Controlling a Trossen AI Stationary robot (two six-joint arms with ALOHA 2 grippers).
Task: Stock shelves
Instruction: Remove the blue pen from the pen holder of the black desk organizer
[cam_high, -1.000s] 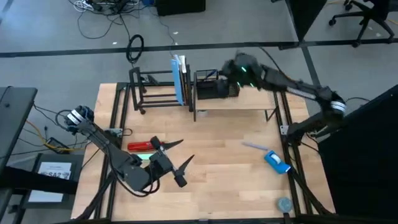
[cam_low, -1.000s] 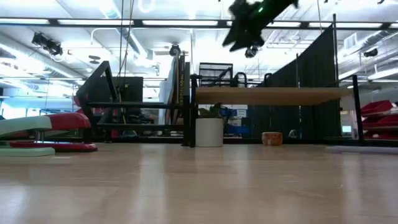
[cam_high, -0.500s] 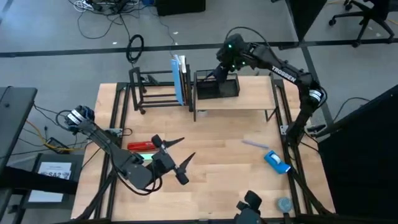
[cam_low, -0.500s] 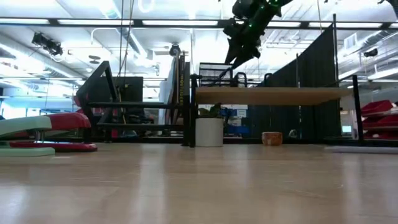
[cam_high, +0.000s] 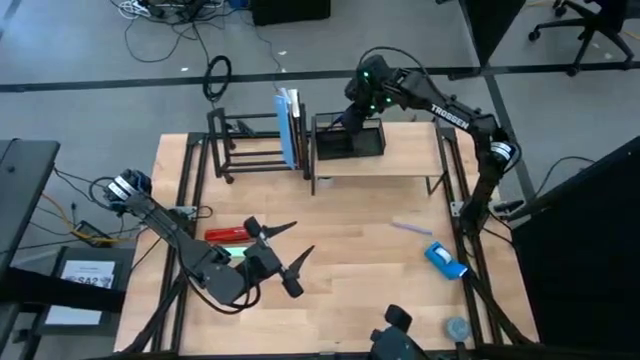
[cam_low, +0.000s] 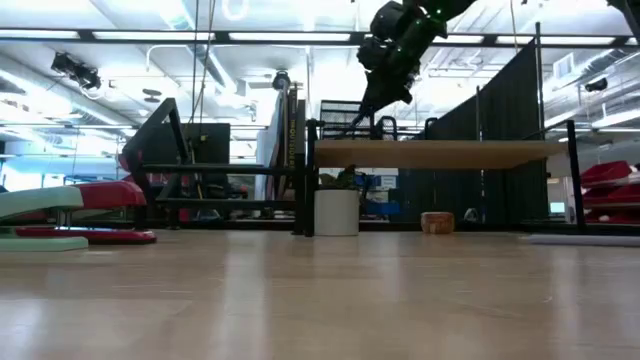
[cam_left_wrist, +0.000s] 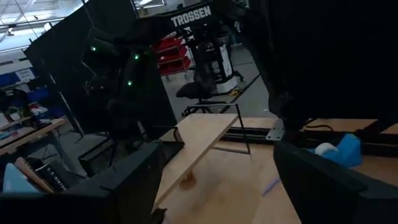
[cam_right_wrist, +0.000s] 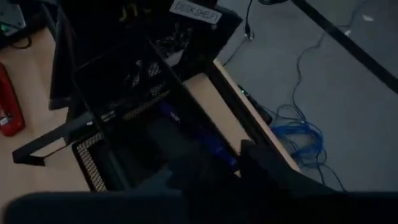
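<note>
The black tube-frame rack (cam_high: 250, 148) stands at the far left of the table, with upright books (cam_high: 290, 128) at its right end. Beside it is the wood plank shelf (cam_high: 385, 162) on black legs, carrying a black mesh tray (cam_high: 350, 140) on its left end. My right gripper (cam_high: 350, 113) hangs over that tray. The right wrist view looks down into the tray (cam_right_wrist: 118, 130), where a long blue thing (cam_right_wrist: 202, 140) lies. My left gripper (cam_high: 289, 248) waits open above the near left of the table, next to a red stapler (cam_high: 228, 236).
A blue object (cam_high: 447, 258), a pale pen (cam_high: 410, 230) and a small grey roll (cam_high: 457, 327) lie on the right half of the table. A dark object (cam_high: 392, 322) shows at the near edge. The middle of the table is bare wood.
My right gripper has swung toward the table's left edge along the plank shelf and come down over the black mesh tray, where it has nearly stopped. A dark object has come into sight at the table's near edge.
</note>
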